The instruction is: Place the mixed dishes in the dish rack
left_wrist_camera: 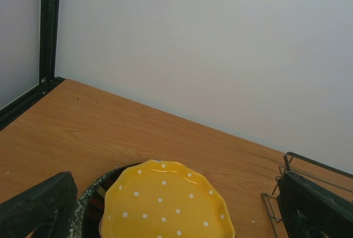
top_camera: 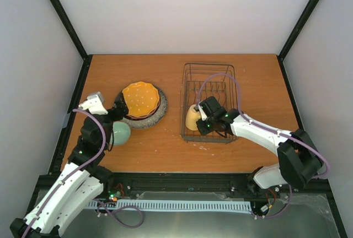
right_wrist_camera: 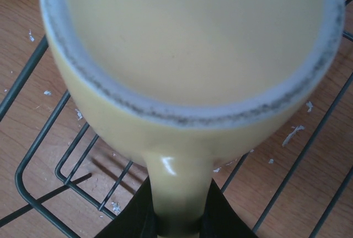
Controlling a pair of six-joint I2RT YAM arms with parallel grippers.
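The dish rack point(top_camera: 209, 65) sits at 3 o'clock on the table point(top_camera: 165, 150). Only one dish is inside it: the yellow mug point(top_camera: 192, 118), in the rack's 7 o'clock corner. The mug is tipped over, with its base turned toward the right wrist camera and its handle pointing back at the arm. Whether it rests on the wires or hangs just above them cannot be told.

The other dishes are outside the rack, at its 9 o'clock. The orange dotted plate point(top_camera: 141, 99) lies on top of the dark-rimmed plate point(top_camera: 160, 100), and both lie on the grey speckled plate point(top_camera: 157, 118). The green bowl point(top_camera: 120, 133) is on the table at the stack's 7 o'clock, partly hidden by the left arm.

The right gripper point(top_camera: 202, 122) has its fingers pressed together on the mug's handle, one on each side. The left gripper point(top_camera: 117, 112) has its fingers spread wide apart and holds nothing. It sits at the stack's 9 o'clock edge, facing across the plates.
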